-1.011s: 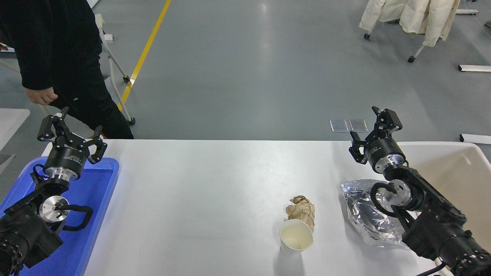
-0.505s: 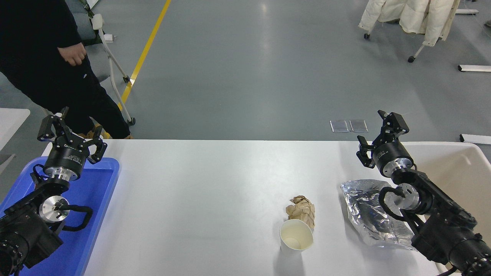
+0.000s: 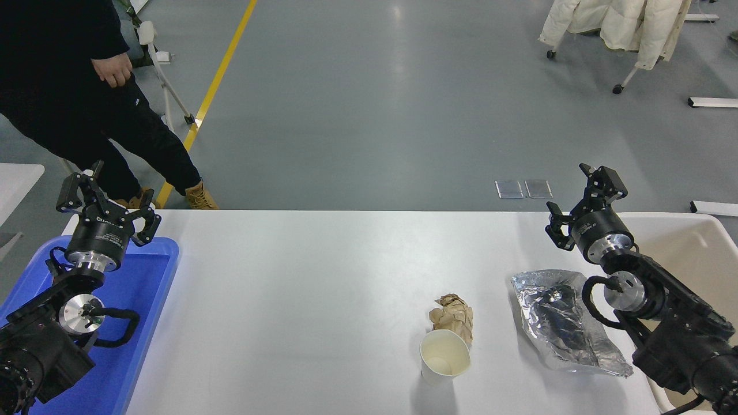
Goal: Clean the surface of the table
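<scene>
Desk surface: white top fills the lower half of the head view, not yet clean. Three pieces of litter sit on its right half: a crumpled brown paper wad, a white paper cup upright and touching the wad's near side, and a flattened silver foil bag to their right, apart from both.

Right gripper hovers above the desk's far right edge, beside the beige bin; fingers spread open, holding nothing. It points away from the litter, so no grasp is lined up yet.

Left gripper parked over the far end of the blue tray, fingers open and empty.

Judgement: bin at right is likely the drop point, which suits the litter lying on that side. Foil bag is nearest the right arm, a probable first pick; being flat, it may need an edge pinch.

A person in dark clothes stands beyond the far left corner, clear of the desk.
</scene>
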